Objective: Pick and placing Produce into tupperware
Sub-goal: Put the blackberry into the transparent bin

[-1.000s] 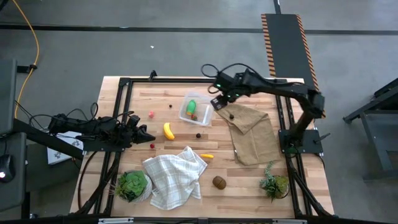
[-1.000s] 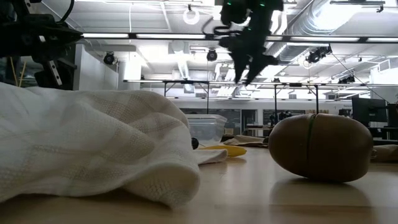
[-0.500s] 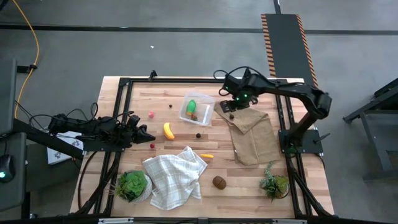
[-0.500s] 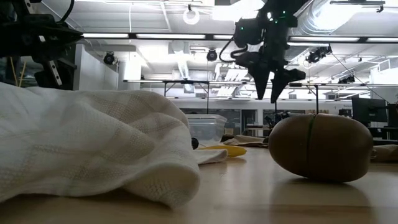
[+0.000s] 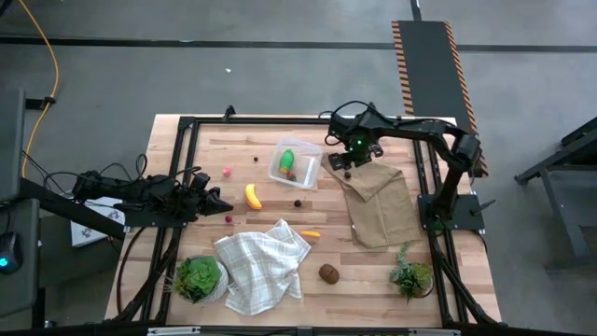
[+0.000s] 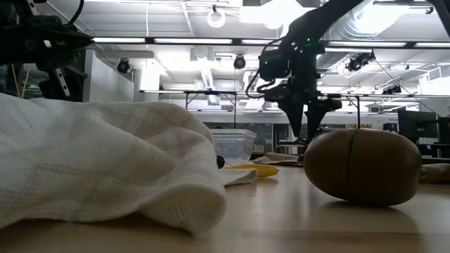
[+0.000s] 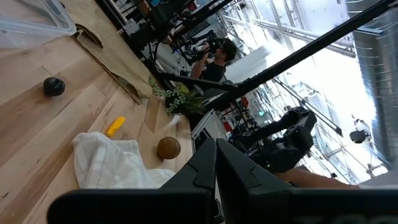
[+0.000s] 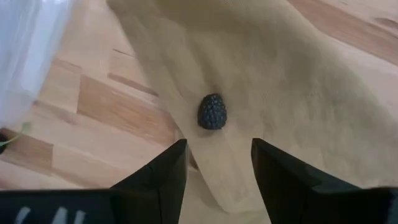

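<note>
Right gripper (image 8: pixel 214 163) poised over a dark berry (image 8: pixel 212 112) on the tan cloth (image 5: pixel 378 201)

The tupperware (image 5: pixel 294 162), holding green and red produce, sits just at the berry's 9 o'clock; the cloth continues toward 6. The right fingers (image 8: pixel 158 174) stand apart, empty, above the berry without touching. The left gripper (image 5: pixel 220 203) waits at the 9 o'clock edge, fingers pressed together, near the banana (image 5: pixel 253 196).

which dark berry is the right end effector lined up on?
The dark berry lying on the tan burlap cloth, just ahead of the open right end effector. The other dark berry sits on bare wood below the tupperware.
</note>
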Controlling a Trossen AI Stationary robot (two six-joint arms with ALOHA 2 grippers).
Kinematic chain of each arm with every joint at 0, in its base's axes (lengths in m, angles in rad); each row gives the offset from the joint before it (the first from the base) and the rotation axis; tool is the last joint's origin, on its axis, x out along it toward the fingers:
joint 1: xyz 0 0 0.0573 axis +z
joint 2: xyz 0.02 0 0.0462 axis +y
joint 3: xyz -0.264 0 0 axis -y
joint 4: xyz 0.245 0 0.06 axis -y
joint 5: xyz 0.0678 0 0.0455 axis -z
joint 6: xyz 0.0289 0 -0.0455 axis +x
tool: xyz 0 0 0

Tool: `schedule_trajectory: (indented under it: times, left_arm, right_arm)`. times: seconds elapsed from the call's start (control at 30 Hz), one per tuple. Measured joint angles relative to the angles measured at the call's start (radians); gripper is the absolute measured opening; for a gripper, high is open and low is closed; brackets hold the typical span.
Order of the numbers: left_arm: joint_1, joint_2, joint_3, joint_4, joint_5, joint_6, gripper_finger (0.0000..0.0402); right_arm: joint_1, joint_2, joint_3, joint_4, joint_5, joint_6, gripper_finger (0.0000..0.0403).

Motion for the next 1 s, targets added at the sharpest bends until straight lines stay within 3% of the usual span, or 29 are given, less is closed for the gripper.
schedule_trajectory:
  times: [0.5, 1.0]
  left_arm:
    - [0.000, 0.000, 0.000, 0.000, 0.000, 0.000, 0.0001]
    - [0.000, 0.000, 0.000, 0.000, 0.000, 0.000, 0.0001]
  right_arm:
    - [0.026, 0.091, -0.002, 0.053, 0.039, 0.002, 0.0170]
    - [0.026, 0.097, -0.025, 0.091, 0.057, 0.013, 0.0170]
